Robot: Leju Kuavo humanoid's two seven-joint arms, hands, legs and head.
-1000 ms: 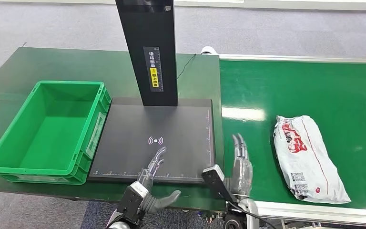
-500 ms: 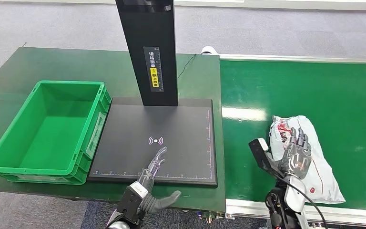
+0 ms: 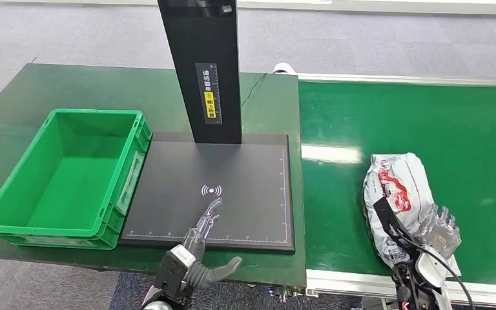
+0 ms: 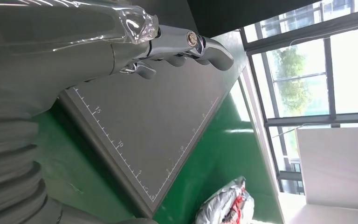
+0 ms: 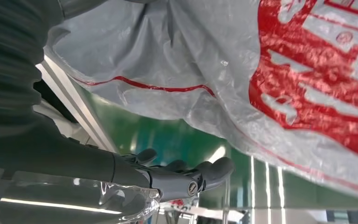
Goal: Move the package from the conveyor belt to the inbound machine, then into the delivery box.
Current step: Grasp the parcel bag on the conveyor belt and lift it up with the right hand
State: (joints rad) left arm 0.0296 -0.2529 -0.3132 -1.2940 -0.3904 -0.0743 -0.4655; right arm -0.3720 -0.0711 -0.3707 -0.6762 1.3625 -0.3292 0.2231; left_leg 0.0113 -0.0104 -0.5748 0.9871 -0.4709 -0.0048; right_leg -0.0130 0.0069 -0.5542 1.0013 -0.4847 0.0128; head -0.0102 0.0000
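Green conveyor belt [image 3: 439, 123] lies open at right, where the package [image 3: 397, 200] rests near its lower edge, the right hand [image 3: 440, 227] now at its right edge, left hand [image 3: 197, 258] open below the inbound machine [image 3: 232, 181].

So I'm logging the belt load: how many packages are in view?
1. The package lies on the green belt, at its near edge, right of the scanner pad. The right hand is on it.

Black post [image 3: 201, 71] stands behind the scanner plate [image 3: 232, 174].
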